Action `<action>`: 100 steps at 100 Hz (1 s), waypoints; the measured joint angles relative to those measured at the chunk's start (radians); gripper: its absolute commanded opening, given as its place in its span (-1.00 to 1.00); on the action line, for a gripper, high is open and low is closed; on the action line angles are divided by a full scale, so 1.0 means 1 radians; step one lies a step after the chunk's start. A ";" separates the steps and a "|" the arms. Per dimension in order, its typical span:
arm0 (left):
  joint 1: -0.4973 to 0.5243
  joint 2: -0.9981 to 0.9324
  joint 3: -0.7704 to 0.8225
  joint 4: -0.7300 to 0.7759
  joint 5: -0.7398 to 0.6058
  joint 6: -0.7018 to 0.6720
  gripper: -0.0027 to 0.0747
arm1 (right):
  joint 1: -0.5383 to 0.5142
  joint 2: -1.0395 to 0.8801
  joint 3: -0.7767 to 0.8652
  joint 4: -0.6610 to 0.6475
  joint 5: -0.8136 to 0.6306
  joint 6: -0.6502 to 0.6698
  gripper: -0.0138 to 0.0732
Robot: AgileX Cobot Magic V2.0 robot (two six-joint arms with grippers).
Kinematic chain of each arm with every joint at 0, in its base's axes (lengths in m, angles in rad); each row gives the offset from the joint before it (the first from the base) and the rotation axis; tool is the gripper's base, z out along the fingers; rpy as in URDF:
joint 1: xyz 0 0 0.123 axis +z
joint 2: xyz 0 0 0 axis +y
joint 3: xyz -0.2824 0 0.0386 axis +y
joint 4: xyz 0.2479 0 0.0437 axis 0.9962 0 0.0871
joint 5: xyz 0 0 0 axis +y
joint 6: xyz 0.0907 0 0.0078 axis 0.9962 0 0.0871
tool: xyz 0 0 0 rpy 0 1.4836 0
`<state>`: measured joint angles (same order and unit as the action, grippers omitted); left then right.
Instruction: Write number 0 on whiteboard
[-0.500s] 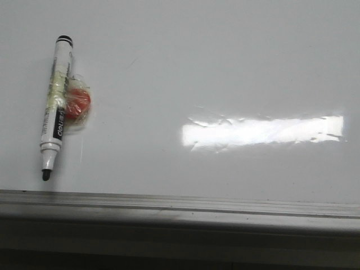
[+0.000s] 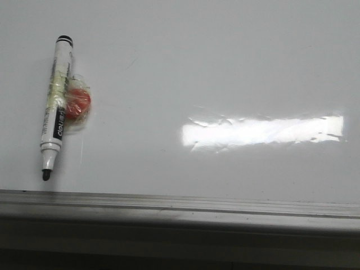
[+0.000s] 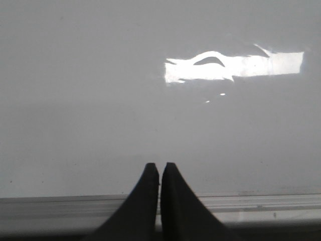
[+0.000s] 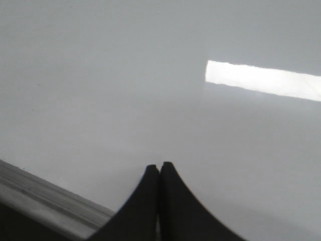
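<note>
whiteboard (image 2: 225, 62): one marker (image 2: 55, 107), uncapped; left end effector (image 3: 159, 166), right end effector (image 4: 159, 165) both closed, empty.

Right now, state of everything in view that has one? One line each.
Marker: lying flat on the board, uncapped, tip toward the frame, not held.
Red magnet: taped to the marker's side.
Whiteboard: blank, no 0 drawn.
Left pincer: shut, empty.
Right pincer: shut, empty.
</note>
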<state>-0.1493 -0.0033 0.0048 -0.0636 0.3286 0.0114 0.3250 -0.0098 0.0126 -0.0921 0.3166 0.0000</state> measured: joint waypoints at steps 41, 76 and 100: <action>0.000 0.000 0.000 0.005 0.000 0.002 -0.98 | 0.000 0.000 0.000 0.000 0.000 0.000 -0.81; 0.000 0.000 0.000 -0.512 -0.157 0.002 -0.98 | 0.000 0.000 0.000 0.065 -0.226 0.000 -0.81; 0.000 0.000 0.000 -0.808 -0.248 0.002 -0.98 | 0.000 0.000 0.000 0.273 -0.458 0.017 -0.81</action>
<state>-0.1493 -0.0033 0.0048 -0.8716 0.0807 0.0134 0.3250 -0.0098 0.0126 0.1806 -0.1413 0.0174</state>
